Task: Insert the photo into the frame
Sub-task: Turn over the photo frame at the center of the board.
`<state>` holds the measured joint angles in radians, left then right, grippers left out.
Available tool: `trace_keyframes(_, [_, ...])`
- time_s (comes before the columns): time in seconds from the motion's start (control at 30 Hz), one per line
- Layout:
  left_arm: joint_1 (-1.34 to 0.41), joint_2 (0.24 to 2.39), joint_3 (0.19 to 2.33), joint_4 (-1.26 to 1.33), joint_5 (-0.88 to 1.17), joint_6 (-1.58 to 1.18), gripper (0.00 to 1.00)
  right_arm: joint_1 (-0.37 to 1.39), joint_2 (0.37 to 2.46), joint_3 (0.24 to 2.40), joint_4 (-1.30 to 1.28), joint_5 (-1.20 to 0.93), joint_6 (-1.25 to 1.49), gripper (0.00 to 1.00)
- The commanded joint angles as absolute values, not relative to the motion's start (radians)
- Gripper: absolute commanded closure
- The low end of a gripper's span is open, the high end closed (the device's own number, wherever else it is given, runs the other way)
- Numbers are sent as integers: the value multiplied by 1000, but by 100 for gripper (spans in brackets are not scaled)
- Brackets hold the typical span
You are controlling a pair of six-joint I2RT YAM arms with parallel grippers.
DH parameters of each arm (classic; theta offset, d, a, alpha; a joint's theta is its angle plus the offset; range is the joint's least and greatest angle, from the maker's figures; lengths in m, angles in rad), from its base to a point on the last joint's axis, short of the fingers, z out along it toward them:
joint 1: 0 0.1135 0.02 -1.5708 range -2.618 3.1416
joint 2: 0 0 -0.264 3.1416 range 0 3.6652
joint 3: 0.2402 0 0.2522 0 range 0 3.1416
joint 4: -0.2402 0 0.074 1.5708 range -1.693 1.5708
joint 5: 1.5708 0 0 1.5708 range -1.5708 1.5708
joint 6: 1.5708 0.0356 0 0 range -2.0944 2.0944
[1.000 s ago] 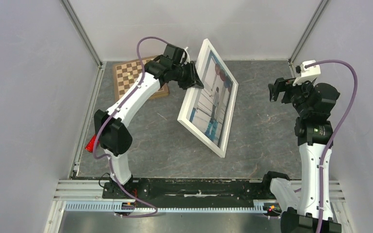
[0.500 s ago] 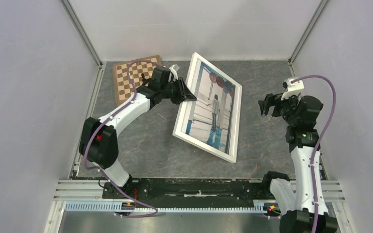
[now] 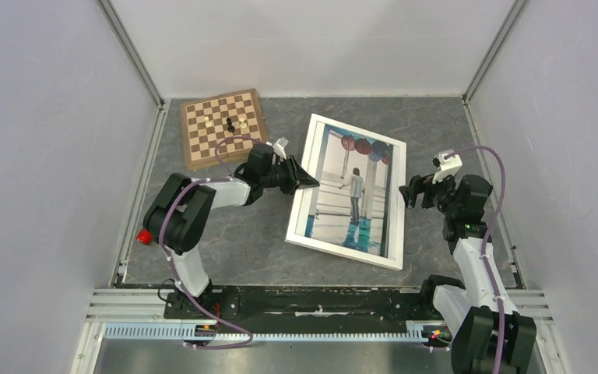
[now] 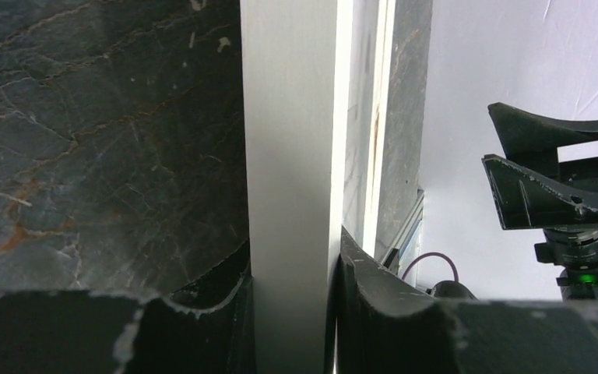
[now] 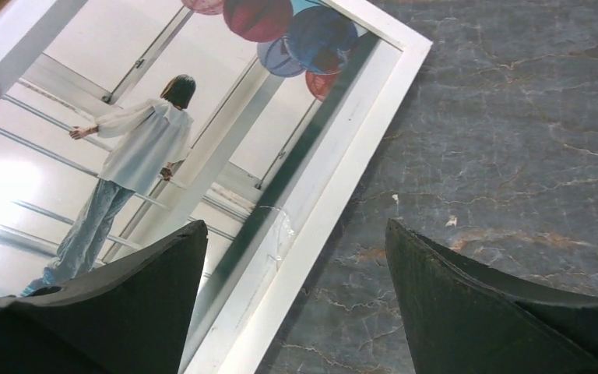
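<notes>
The frame [image 3: 341, 250], white on its front, lies face up and nearly flat at the table's middle. The photo [image 3: 354, 195] sits inside it, showing a person among white columns under red lanterns. My left gripper [image 3: 305, 180] is shut on the frame's left bar; in the left wrist view that white bar [image 4: 292, 140] fills the gap between the two black fingers [image 4: 294, 304]. My right gripper [image 3: 413, 191] stands open just off the frame's right edge. In the right wrist view its fingertips [image 5: 296, 226] straddle the frame's right bar [image 5: 362, 132] from above, beside the photo [image 5: 124, 140].
A checkered chessboard [image 3: 224, 127] with a few small pieces stands at the back left, just behind my left arm. Grey enclosure walls close in the left, right and back. Bare marbled table [image 3: 436, 132] lies right of the frame.
The left arm has laid the frame down from steeply tilted to nearly flat and drawn it nearer. The right arm has come down towards the frame's right edge. The chessboard now shows fully.
</notes>
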<state>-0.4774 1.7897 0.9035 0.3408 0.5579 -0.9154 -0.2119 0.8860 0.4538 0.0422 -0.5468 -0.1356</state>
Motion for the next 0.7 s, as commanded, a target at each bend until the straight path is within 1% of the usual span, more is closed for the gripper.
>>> trace_keyframes(0.0, [-482, 1871, 876, 503, 512, -902, 81, -210, 898, 410, 198, -590, -166, 13])
trace_keyframes(0.3, [-482, 2015, 867, 510, 497, -928, 70, -208, 895, 406, 187, -591, -184, 13])
trace_keyframes(0.37, [-482, 2029, 867, 500, 493, -929, 66, -209, 898, 406, 184, -590, -186, 13])
trace_keyframes(0.5, [-482, 2039, 867, 470, 480, -919, 56, -209, 899, 408, 179, -585, -191, 13])
trace_keyframes(0.67, [-482, 2052, 876, 438, 477, -906, 50, -209, 902, 410, 170, -581, -197, 13])
